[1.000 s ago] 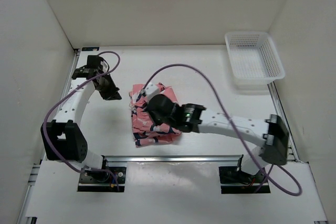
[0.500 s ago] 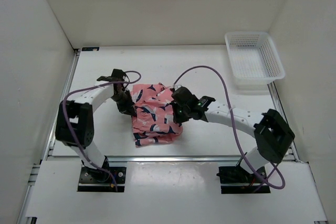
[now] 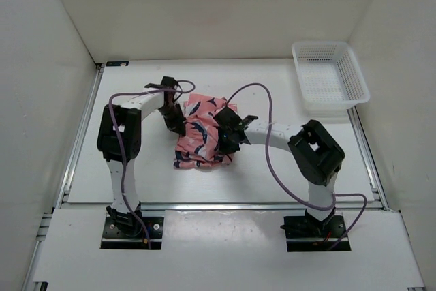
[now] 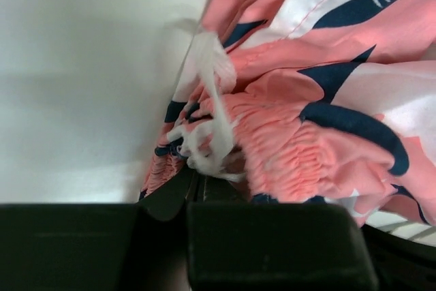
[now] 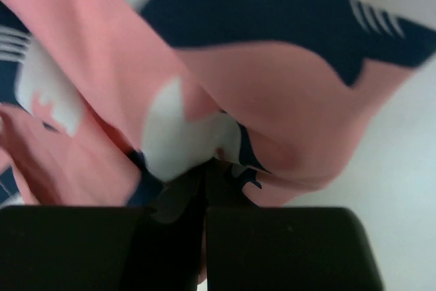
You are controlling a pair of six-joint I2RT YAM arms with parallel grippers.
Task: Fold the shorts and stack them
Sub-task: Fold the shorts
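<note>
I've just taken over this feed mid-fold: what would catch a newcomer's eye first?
The coral-pink shorts lie bunched at the centre of the top view. The left gripper is shut on their gathered waistband edge, and the right gripper pinches their right side. A white mesh basket sits apart at the far right corner.
</note>
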